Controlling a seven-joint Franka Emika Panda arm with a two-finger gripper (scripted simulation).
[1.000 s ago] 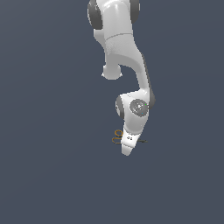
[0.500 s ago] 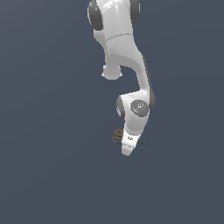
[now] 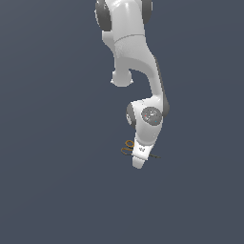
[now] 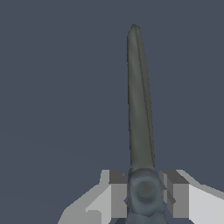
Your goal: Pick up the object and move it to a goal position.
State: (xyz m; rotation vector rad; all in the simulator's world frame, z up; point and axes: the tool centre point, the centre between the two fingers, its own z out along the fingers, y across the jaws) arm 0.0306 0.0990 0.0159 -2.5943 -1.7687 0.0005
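The scissors [image 3: 127, 146] lie low in the scene, their orange-yellow ring handles showing on the exterior view's left of my hand and a thin dark blade tip poking out on the right. My gripper [image 3: 138, 161] sits right over their middle. In the wrist view the long dark blades [image 4: 139, 100] point away from the gripper [image 4: 145, 189]. The two grey fingers [image 4: 117, 192] press against either side of the round pivot. The handles are out of the wrist view.
Only the plain dark grey-blue ground [image 3: 57, 181] surrounds the arm. No other objects, containers or edges show in either view.
Almost nothing has moved; the arm, hand and scissors stay in the same place over the last second.
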